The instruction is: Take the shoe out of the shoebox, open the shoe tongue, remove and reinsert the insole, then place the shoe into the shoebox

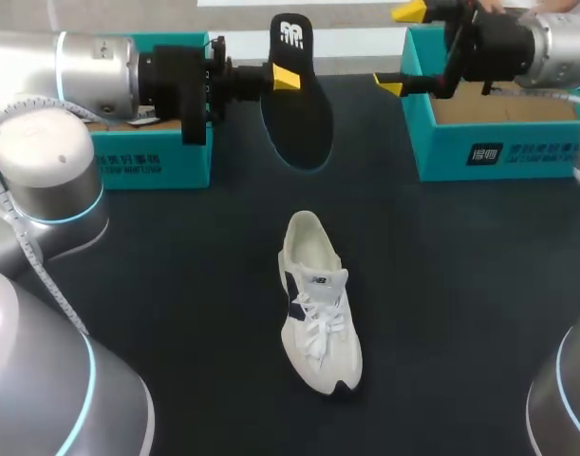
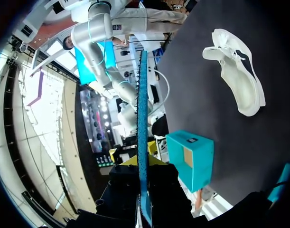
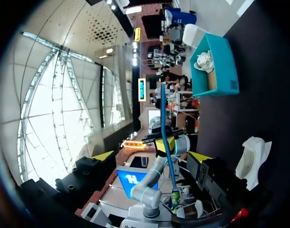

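Observation:
A white shoe [image 1: 318, 304] lies on the dark table, heel toward the back, laces loose; it also shows in the left wrist view [image 2: 237, 80] and the right wrist view [image 3: 251, 159]. My left gripper [image 1: 282, 76] is shut on a black insole [image 1: 297, 114], held up over the back middle of the table. From its own wrist the insole [image 2: 142, 128] appears edge-on between the fingers [image 2: 143, 164]. My right gripper [image 1: 401, 47] stands wide open to the right of the insole, apart from it, with nothing between its fingers [image 3: 152, 156]. It faces the insole's edge [image 3: 165, 133].
A teal shoebox part [image 1: 152, 157] stands at the back left under my left arm, with the other white shoe inside [image 3: 204, 61]. Another teal box [image 1: 498, 142] stands at the back right below my right arm. Dark tabletop [image 1: 176, 285] surrounds the shoe.

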`<state>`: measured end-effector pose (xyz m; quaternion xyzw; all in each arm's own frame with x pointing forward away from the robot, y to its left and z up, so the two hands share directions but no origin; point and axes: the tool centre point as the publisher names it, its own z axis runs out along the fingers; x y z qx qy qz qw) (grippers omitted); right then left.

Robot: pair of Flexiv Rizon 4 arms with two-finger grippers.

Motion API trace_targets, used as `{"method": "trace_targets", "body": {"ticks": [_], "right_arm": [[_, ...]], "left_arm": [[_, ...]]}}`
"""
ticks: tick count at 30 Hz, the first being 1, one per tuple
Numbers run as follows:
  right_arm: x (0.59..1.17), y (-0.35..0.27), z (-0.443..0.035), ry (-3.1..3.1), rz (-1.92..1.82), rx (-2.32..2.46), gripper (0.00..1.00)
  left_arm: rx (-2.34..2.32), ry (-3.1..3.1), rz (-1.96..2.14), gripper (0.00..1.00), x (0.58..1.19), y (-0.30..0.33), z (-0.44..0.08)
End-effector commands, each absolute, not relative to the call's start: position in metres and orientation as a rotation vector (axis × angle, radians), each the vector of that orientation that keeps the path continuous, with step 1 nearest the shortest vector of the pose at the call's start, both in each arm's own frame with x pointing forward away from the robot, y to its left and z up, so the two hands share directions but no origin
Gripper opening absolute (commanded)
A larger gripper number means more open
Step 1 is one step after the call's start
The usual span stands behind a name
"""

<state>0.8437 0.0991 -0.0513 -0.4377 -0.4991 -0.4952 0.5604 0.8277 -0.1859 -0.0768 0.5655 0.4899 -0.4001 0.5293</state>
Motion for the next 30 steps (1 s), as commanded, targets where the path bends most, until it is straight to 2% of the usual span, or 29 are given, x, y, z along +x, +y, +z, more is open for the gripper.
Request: {"method": "trace_targets", "body": {"ticks": [1,25,30], "right_arm": [[0.8378,0.0879,-0.0531,-1.194,-1.164,-1.040,1.00],[0.8349,0.0790,-0.0591,-1.203,-1.165,-1.070,1.00],[0.8349,0.0790,-0.0591,-1.203,-1.165,-1.070,1.00]], "left_arm": [[1.358,1.173,-0.952,0.00,0.8343,-0.1892,-0.0735],[1.333,1.222,-0.944,0.00,0.8430,-0.1902,-0.0677],[1.078,1.441,-1.330,0.00,0.8383,-0.1954,-0.0647]]}}
